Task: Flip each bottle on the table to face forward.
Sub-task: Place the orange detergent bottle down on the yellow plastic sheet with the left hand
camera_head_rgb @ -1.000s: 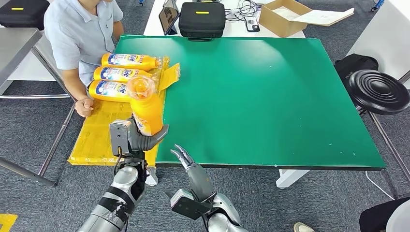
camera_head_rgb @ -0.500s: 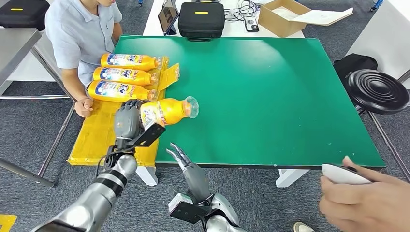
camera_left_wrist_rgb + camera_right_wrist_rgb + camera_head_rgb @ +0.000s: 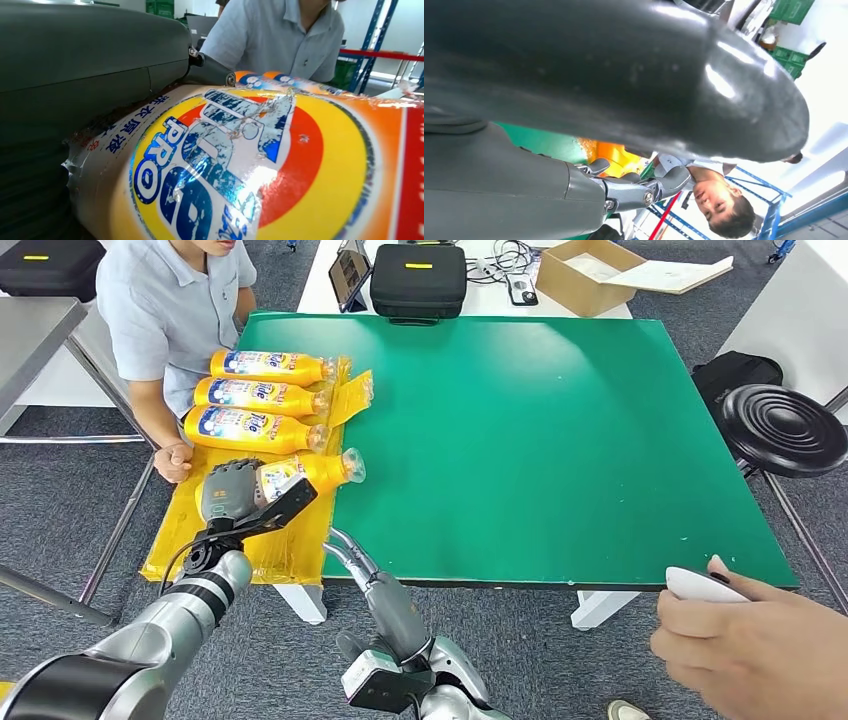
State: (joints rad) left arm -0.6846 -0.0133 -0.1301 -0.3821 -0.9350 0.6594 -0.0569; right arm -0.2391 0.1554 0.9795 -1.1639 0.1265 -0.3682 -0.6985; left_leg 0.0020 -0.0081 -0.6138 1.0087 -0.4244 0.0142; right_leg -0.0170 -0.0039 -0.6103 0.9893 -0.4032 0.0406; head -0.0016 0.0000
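Observation:
My left hand (image 3: 232, 493) grips an orange bottle (image 3: 300, 473) that lies on its side over the yellow mat (image 3: 195, 530), cap end toward the green table (image 3: 540, 440). Close up in the left wrist view, the bottle (image 3: 280, 165) shows its blue and red label, with my hand (image 3: 85, 75) wrapped over it. Three more orange bottles (image 3: 258, 398) lie side by side on the mat beyond, labels up. My right hand (image 3: 350, 560) is held well above the table's height with fingers straight and nothing in them; its fingers (image 3: 634, 187) appear in the right wrist view.
A person in a light blue shirt (image 3: 165, 310) sits at the left of the table with a fist by the mat. Another person's hand (image 3: 740, 635) holds a white object at the lower right. A black case (image 3: 417, 280) and a cardboard box (image 3: 585, 275) stand behind the table.
My left hand has drawn the bottle back to the left and set it lower over the yellow mat; a second ago it held the bottle upright. The right hand shifted slightly left.

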